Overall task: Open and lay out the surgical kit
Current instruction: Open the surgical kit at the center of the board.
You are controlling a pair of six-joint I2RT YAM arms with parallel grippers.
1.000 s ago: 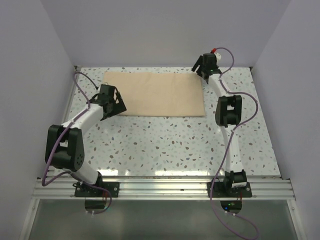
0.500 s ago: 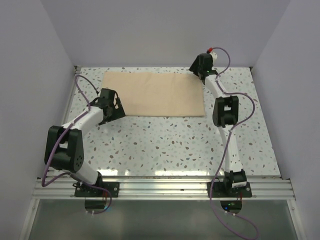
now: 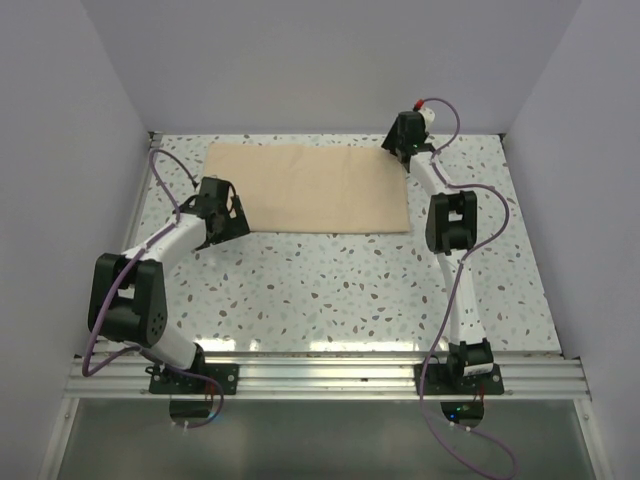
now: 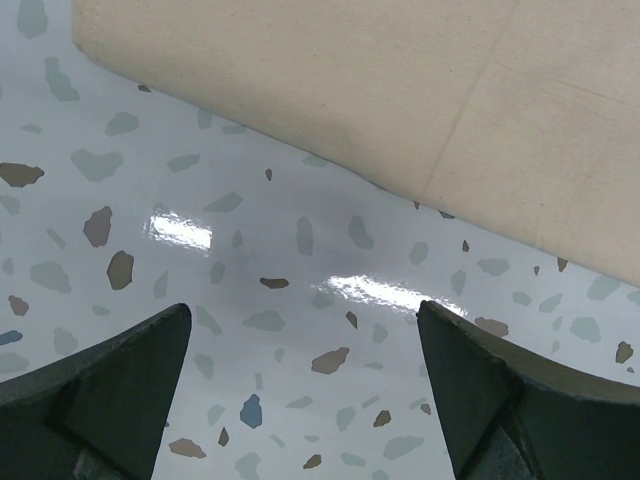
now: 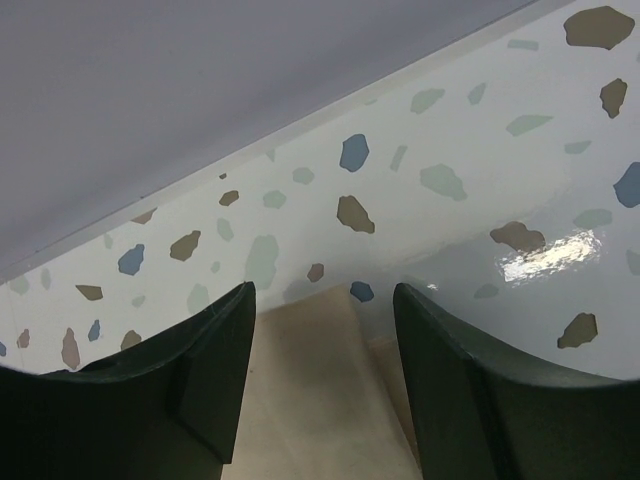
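My overhead camera sits high at 6 o'clock and faces down toward 12, far enough back to take in the whole tabletop (image 3: 330,290). The left wrist camera looks steeply down from close range, past the left gripper (image 4: 303,320), at the 8 o'clock corner of the cloth (image 4: 400,90). The right wrist camera sits low and close, facing the back wall (image 5: 200,100) past the right gripper (image 5: 322,290) over the cloth's 2 o'clock corner. The overhead view covers both corners.
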